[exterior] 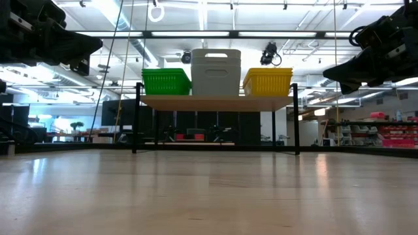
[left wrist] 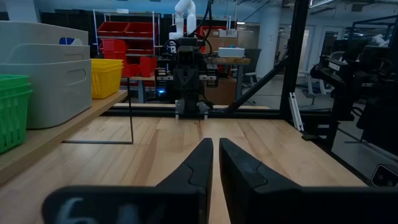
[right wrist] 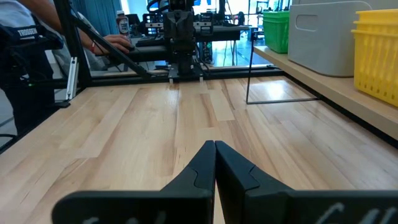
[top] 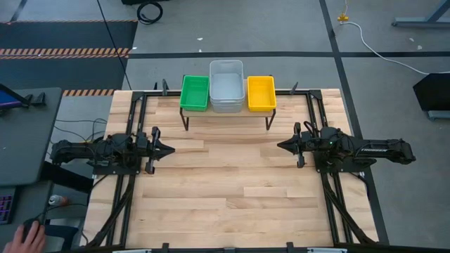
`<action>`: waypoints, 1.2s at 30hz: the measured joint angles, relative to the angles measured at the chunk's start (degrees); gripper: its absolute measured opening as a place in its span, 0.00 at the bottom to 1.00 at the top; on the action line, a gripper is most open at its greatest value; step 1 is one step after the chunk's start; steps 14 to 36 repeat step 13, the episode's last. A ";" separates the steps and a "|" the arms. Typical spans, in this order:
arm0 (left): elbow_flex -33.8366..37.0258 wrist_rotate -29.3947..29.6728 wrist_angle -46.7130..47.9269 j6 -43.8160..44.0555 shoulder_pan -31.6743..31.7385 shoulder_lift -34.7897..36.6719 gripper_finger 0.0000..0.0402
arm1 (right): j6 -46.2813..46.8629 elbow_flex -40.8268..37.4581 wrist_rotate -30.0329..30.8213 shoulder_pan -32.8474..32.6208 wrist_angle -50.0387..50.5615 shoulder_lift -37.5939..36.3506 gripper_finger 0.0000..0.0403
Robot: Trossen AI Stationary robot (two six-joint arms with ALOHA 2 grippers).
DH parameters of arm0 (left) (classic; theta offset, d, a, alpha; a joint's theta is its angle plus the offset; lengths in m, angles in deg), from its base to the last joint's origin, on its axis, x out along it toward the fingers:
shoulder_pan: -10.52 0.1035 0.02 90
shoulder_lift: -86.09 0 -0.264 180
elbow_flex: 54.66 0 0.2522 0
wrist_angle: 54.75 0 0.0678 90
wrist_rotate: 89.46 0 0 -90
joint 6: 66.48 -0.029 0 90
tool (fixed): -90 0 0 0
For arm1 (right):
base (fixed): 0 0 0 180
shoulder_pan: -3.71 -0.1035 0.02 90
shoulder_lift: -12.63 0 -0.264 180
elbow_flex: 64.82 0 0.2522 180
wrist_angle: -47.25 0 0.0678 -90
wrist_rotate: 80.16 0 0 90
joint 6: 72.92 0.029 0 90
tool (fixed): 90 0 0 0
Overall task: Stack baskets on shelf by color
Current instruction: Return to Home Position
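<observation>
You look finished — green stack (top: 195,92), grey stack (top: 226,86), yellow stack (top: 261,93) line the shelf (exterior: 215,102); left gripper (top: 169,149) and right gripper (top: 281,145) hover before it, both closed, empty.

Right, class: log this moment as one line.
shelf: green stack, grey stack, yellow stack | left pincer: shut, empty, left side | right pincer: shut, empty, right side

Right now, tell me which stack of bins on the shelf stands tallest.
The pale grey stack in the middle of the shelf: its rim rises clearly above the green stack and the yellow stack on either side.
</observation>
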 joint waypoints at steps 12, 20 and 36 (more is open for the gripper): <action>0.01 0.00 0.00 0.01 0.00 0.00 0.08 | -0.01 0.00 0.00 -0.02 0.00 0.00 0.04; -0.01 -0.02 0.00 0.00 0.00 0.00 0.08 | 0.00 0.00 -0.02 -0.02 0.00 0.00 0.04; -0.01 -0.02 0.00 0.00 0.00 0.00 0.08 | 0.00 0.00 -0.02 -0.02 0.00 0.00 0.04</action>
